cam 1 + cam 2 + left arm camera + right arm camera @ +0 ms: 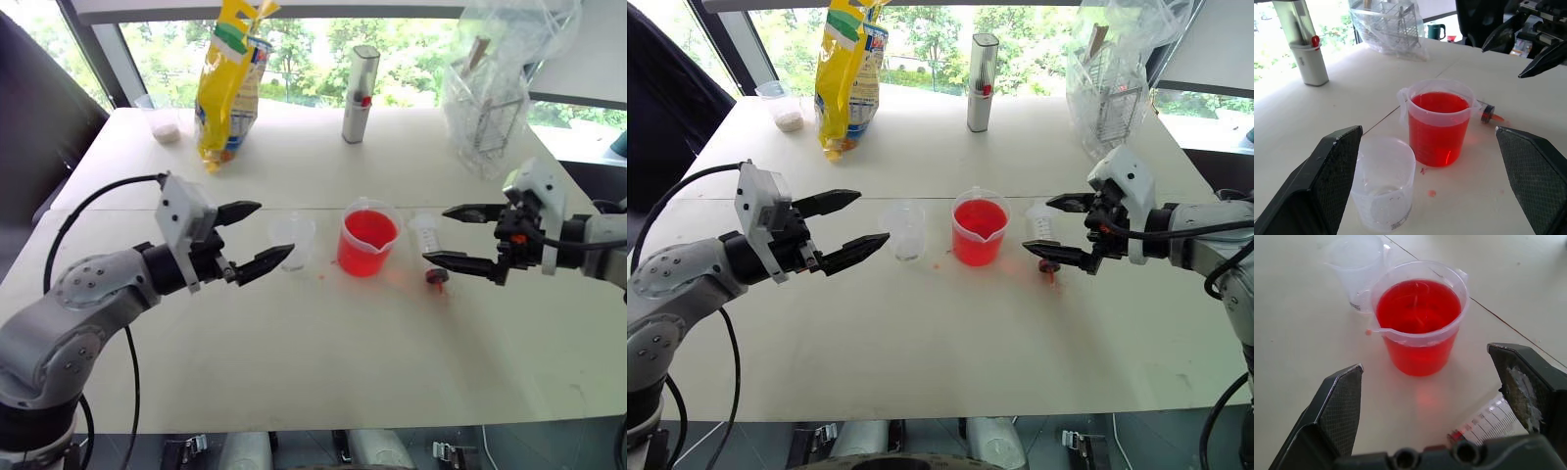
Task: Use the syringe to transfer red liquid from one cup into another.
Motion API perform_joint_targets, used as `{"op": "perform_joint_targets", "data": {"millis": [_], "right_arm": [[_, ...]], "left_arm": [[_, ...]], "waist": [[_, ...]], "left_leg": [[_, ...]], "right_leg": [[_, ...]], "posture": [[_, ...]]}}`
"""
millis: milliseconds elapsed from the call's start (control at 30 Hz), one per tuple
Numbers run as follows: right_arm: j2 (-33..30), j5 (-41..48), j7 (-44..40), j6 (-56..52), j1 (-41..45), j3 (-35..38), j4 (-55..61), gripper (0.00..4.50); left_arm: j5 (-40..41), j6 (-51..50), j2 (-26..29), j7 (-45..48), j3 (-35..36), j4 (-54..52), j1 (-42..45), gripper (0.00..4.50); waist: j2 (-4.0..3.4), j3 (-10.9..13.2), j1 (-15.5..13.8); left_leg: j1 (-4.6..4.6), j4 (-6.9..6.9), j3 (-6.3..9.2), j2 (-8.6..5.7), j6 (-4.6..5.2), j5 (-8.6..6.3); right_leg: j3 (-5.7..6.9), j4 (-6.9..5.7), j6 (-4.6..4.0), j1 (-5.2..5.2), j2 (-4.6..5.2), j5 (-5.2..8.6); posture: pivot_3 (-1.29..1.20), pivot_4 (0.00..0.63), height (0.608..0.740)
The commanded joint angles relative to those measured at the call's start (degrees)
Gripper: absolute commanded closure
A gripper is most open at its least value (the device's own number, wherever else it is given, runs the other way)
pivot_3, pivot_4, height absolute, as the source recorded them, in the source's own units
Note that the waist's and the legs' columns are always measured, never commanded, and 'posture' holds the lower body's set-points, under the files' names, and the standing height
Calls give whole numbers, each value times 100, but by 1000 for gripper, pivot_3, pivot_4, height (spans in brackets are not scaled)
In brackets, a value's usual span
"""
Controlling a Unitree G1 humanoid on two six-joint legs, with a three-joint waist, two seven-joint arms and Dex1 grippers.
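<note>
**Both grippers wide open, syringe lying on the table**

From the head views, the left gripper (253,236) is seen spread wide and empty beside the small clear cup (292,241), and the right gripper (459,236) is likewise gaping, nothing held, by the syringe (429,245). The syringe is lying flat on the table (323,362), just right of the red beaker (368,238). Its printed scale is only caught up close in the right wrist view. Red liquid (1439,105) fills most of the beaker; red drips are spotted near the practically empty small cup.
</note>
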State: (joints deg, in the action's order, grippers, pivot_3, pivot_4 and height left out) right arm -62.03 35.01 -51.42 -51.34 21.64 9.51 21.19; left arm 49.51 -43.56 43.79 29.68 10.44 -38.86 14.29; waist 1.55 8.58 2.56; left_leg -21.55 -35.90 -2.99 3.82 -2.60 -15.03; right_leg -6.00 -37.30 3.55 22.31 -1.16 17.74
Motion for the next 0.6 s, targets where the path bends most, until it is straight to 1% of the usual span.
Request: {"op": "perform_joint_targets", "data": {"millis": [33,200,367,500,600], "right_arm": [[-28,-103,266,-415,422,-156,-197,53],[76,-498,668,-1427,1405,-997,-1023,53],[680,-737,1111,-2546,2505,-1455,-2183,53],[1062,-980,1257,-3007,3204,-1805,-3179,53],[1348,-1218,1319,-3081,3626,-2116,-3912,53]], "left_arm": [[-93,91,103,91,85,-67,87,0],[-297,213,104,289,-47,121,211,0],[-538,360,10,390,-145,242,281,0],[-696,440,-99,396,-266,292,357,0],[-768,454,-183,395,-336,291,405,0]], "waist": [[-1,0,2],[-2,1,2],[-2,1,8],[-4,0,1],[-4,1,2]], "left_leg": [[0,0,-1,0,0,0],[2,0,-4,-1,0,0],[-1,1,-11,-1,0,0],[-8,3,-13,-1,0,0],[-9,2,-13,-3,1,0]], "right_leg": [[-1,0,-1,1,0,1],[-4,0,-5,4,-1,2],[-9,1,-5,8,0,2],[-10,0,-4,16,-1,1],[-10,0,-3,18,-2,0]], "posture": [[0,150,740],[0,150,740],[0,150,740],[0,150,740],[0,150,740]]}}
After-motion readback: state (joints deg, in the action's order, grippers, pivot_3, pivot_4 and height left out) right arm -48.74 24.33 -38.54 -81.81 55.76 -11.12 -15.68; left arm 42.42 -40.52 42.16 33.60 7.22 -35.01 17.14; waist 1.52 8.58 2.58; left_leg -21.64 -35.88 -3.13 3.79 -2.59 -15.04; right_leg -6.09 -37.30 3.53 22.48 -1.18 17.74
